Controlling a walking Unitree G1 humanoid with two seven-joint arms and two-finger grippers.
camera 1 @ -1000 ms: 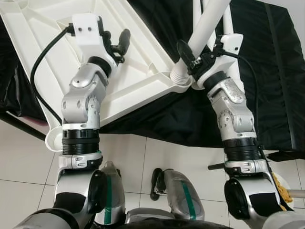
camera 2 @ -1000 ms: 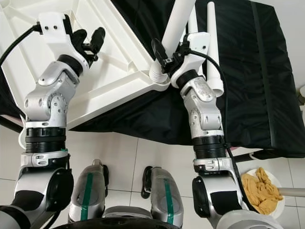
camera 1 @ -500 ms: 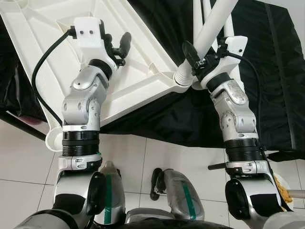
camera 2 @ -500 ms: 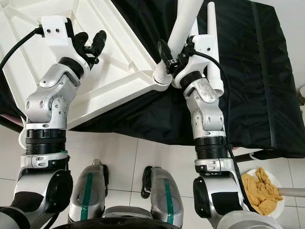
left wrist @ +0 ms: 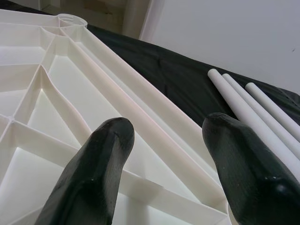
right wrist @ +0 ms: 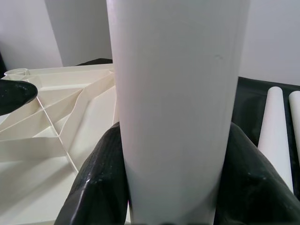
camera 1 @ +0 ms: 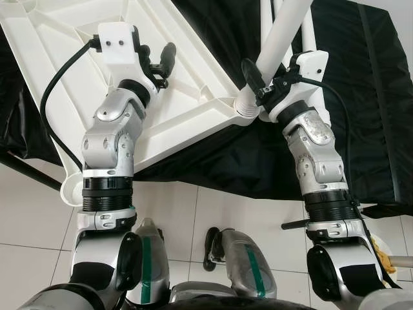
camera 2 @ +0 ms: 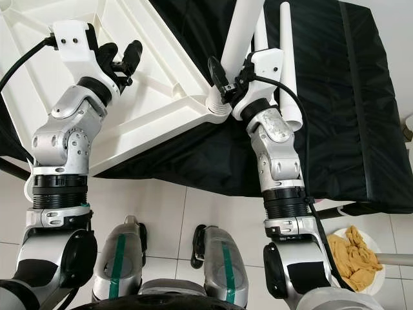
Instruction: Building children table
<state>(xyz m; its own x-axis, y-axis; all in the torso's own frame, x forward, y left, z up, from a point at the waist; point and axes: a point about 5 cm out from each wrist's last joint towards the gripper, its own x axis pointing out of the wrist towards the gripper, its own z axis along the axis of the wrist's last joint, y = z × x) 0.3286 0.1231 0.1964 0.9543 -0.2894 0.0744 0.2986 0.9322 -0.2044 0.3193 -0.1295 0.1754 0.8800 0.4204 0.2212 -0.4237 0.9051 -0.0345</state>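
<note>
The white table leg (camera 1: 279, 40) is standing tilted in the corner socket of the upturned tabletop (camera 1: 193, 106), the right gripper (camera 2: 227, 76) pinching it, while the left gripper (camera 1: 157, 61) is hovering spread above the tabletop's ribs.

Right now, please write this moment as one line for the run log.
right gripper: shut on table leg, at corner socket | left gripper: open above tabletop underside | spare legs: on black cloth

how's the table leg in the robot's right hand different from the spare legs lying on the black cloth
The held leg stands tilted up, its lower end at the corner of the upturned tabletop; the spare legs lie flat on the black cloth. The right hand clamps the held leg; nothing grips the spare legs. All are plain white tubes.
</note>
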